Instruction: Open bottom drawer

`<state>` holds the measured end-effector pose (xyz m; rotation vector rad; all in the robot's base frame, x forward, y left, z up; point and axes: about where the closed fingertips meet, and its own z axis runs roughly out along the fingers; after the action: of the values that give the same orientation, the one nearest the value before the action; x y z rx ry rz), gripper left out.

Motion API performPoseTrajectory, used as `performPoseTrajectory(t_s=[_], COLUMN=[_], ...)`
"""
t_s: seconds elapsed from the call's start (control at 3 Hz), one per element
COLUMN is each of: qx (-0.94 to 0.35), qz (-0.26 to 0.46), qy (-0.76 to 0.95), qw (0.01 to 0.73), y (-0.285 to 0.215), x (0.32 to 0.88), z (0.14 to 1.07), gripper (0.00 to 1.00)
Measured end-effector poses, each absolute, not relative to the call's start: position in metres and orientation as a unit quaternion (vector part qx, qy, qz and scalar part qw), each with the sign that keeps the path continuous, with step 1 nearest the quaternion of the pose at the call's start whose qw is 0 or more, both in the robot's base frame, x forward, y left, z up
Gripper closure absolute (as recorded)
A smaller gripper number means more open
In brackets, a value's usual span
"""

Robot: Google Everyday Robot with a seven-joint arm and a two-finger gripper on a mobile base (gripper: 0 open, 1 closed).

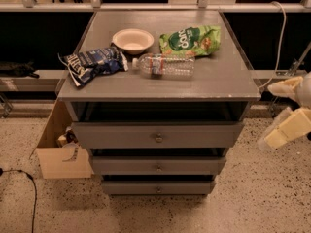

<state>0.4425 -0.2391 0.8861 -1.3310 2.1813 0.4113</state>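
Down at 6 o'clock, bottom drawer (184,187): grey painted wood, matte and a little scuffed, lowest and narrowest of three flat rectangular fronts, with a small round metal knob (158,190) at its centre and a dark slot of shadow along its upper edge. Just above, middle drawer (194,165), wider, same grey paint, same sort of round pull. Above that, top drawer (204,135), widest and tallest, under an open dark recess in the cabinet (77,111).

Over all, square grey tabletop (223,76), paint worn dull, edges straight. On it, from 9 round to 1 o'clock: crumpled blue snack bag (92,63), glossy; round shallow cream bowl (132,39); clear ribbed plastic bottle (165,65) lying on its side just in front of the bowl; puffy green snack bag (190,40) just beside the bowl.

Below, speckled floor (262,198), pale and grainy. At 8 o'clock, open brown cardboard box (60,161) against the cabinet's left side, and a thin black cable (32,193) curling over the floor.

Far out at 3 o'clock, gripper (286,129): blurred pale cream and yellowish blocks, smooth like plastic, in the air off the cabinet's right side, about level with the top drawer, touching nothing. Wide or narrow: wide open. Bottom drawer at roughly 8 o'clock from the gripper, lower and well apart.
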Motion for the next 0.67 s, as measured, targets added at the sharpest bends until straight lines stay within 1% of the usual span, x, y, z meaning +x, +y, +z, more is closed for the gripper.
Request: performPoseTrajectory(t_s=[0.33, 0.67], qx=[-0.487, -0.488], qz=[0.190, 0.193], qy=[0.796, 0.794], qw=[0.306, 0.308], y=[-0.2338, -0.2334], x=[0.4406, 0.4401], z=[0.8888, 0.8893], gripper=[0.00, 0.00])
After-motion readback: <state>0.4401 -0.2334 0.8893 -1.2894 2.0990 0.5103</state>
